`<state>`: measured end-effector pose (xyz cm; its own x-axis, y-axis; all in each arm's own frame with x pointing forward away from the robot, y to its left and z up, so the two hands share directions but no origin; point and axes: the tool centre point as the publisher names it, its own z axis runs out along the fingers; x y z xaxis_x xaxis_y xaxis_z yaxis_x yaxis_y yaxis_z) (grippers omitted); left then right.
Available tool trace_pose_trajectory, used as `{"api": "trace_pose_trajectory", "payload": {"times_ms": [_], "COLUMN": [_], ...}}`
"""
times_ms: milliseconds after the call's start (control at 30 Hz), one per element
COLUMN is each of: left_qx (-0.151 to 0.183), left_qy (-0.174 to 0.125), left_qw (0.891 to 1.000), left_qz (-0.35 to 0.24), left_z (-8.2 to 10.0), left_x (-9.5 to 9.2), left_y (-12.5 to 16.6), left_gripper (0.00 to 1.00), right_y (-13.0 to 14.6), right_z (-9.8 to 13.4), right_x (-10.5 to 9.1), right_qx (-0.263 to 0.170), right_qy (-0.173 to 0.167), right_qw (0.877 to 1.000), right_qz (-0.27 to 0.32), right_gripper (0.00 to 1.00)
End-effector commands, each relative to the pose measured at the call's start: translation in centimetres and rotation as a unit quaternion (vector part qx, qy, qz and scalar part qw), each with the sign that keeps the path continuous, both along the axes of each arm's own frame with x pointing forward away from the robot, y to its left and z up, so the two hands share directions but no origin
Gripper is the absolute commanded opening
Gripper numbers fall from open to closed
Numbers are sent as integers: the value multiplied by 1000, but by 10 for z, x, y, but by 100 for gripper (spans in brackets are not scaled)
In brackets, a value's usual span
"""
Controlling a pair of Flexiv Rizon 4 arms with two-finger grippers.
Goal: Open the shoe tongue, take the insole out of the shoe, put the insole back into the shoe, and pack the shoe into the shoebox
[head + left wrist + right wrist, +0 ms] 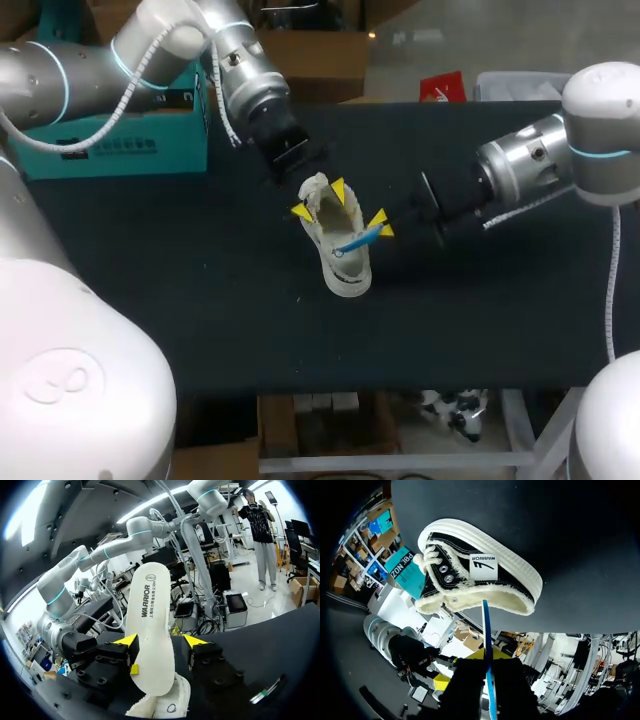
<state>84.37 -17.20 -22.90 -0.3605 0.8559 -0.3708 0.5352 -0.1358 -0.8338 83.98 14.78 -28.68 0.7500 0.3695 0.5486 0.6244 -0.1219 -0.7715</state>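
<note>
A black shoe (347, 272) with cream fleece lining and a white sole (485, 545) stands upright mid-table. Its insole (150, 630), white on one face and blue on the other (356, 240), sticks up out of the shoe's opening. My right gripper (381, 225) is shut on the insole's edge (487, 645), just outside the shoe. My left gripper (160, 641) stands open a little short of the insole; both fingertips are apart from it. In the head view the left gripper (318, 200) hovers over the shoe's far end.
The teal shoebox (110, 145) stands at the table's back left, behind my left arm, and shows past the shoe in the right wrist view (405, 570). Dark table (180, 270) spreads to the front and both sides.
</note>
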Motion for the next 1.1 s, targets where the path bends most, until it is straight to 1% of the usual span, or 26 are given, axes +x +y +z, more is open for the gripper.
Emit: {"api": "trace_pose_trajectory", "payload": {"times_ms": [33, 133, 333, 433, 633, 833, 900, 967, 1033, 1067, 1100], "left_qx": [3, 22, 54, 63, 77, 89, 88, 80, 56, 38, 21], "left_qy": [32, 27, 24, 21, 12, 6, 3, 2, -6, -4, -9], "left_qw": [999, 999, 997, 995, 993, 992, 992, 992, 992, 993, 991], "left_qz": [8, 30, 57, 71, 86, 90, 93, 95, 111, 116, 129], "left_z": [5, 5, 2, 1, 0, 0, 0, 1, 2, 2, 1], "left_x": [28, 39, 52, 58, 62, 64, 64, 61, 57, 54, 51], "left_y": [20, 29, 42, 45, 47, 47, 48, 49, 50, 52, 54], "left_gripper": [100, 100, 100, 100, 100, 100, 100, 100, 100, 100, 100], "right_y": [-2, -2, -1, 0, 1, 2, 1, 1, 1, 0, 0], "right_z": [-4, -5, -9, -10, -10, -10, -10, -9, -8, -8, -7], "right_x": [-6, -8, -8, -7, -7, -5, -5, -4, -2, -2, -1], "right_qx": [5, 6, 10, 11, 9, 8, 8, 9, 9, 9, 9], "right_qy": [-1, 1, 4, 6, 10, 13, 13, 13, 12, 13, 12], "right_qw": [1000, 1000, 1000, 1000, 1000, 1000, 1000, 1000, 1000, 1000, 1000], "right_qz": [-3, -1, 5, 8, 12, 15, 16, 17, 17, 17, 16], "right_gripper": [0, 0, 0, 0, 0, 0, 0, 0, 0, 0, 0]}}
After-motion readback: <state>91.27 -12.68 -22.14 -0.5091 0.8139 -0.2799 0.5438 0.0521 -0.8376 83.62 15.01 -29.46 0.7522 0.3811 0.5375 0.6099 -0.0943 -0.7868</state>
